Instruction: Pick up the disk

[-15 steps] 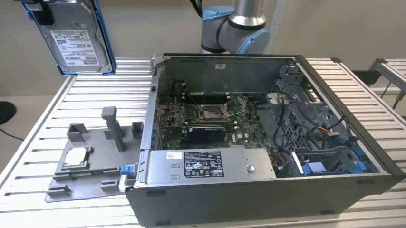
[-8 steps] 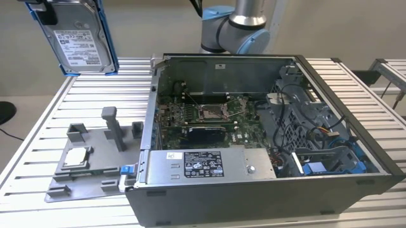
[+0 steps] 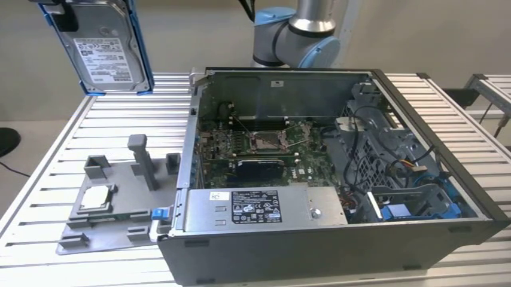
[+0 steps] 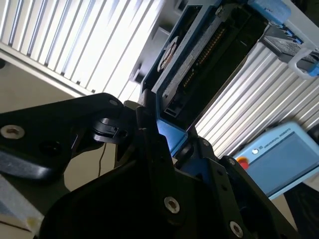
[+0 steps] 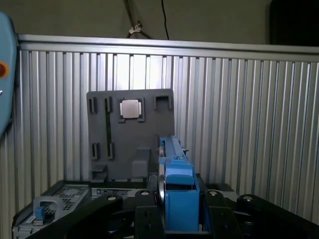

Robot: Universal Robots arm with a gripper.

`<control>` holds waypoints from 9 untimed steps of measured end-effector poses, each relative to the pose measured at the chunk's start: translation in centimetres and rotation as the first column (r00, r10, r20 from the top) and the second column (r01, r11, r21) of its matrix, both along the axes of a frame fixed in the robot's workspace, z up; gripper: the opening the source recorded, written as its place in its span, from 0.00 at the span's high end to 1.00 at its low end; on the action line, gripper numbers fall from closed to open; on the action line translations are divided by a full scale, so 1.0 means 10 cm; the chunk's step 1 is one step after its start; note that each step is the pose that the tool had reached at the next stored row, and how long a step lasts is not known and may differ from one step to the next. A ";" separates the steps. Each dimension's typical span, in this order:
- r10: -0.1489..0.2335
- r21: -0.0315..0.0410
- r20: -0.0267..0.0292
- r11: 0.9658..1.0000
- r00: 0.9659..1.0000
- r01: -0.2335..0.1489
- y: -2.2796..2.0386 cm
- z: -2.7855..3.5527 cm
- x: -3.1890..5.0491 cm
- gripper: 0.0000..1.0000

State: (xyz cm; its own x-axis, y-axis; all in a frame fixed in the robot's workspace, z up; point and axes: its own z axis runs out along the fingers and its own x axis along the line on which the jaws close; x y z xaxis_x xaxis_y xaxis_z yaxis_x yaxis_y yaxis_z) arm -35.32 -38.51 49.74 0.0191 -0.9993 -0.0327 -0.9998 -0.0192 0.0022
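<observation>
disk [image 3: 108,51] aloft at the exterior view's upper left, well above the slatted tabletop [image 3: 60,167], hanging on edge, white label toward the camera. gripper [image 5: 180,211] clenched on the disk's blue bracket; in the first wrist view black fingers [image 5: 147,214] press on both sides of the blue frame. on the tabletop: grey fixture plate [image 3: 112,230], small square chip [image 3: 96,196] seated in one pocket. open computer case [image 3: 335,179] just beside the plate, on the exterior view's right.

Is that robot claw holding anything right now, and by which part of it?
Yes. The gripper clamps the flat silver-grey metal disk by one short end of its blue plastic bracket.
</observation>
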 end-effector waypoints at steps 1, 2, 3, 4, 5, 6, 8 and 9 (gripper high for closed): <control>0.000 0.000 0.000 1.000 1.000 0.000 0.000 0.000 0.009 1.00; 0.000 0.000 0.000 1.000 1.000 0.000 0.000 0.000 0.017 1.00; 0.000 0.000 0.000 1.000 1.000 0.000 0.000 0.000 0.025 1.00; 0.000 0.000 0.000 1.000 1.000 0.000 0.000 0.000 0.033 1.00; 0.000 0.000 0.000 1.000 1.000 0.000 0.000 0.000 0.042 1.00; 0.000 0.000 0.000 1.000 1.000 0.000 0.000 0.000 0.051 1.00; 0.000 0.000 0.000 1.000 1.000 0.000 0.000 0.000 0.067 1.00; 0.000 0.000 0.000 1.000 1.000 0.000 0.000 0.000 0.076 1.00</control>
State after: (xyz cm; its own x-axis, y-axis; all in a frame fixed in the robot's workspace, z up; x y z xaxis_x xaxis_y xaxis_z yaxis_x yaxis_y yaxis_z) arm -34.57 -38.51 49.74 0.0191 -0.9993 -0.0327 -0.9998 -0.0192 0.0022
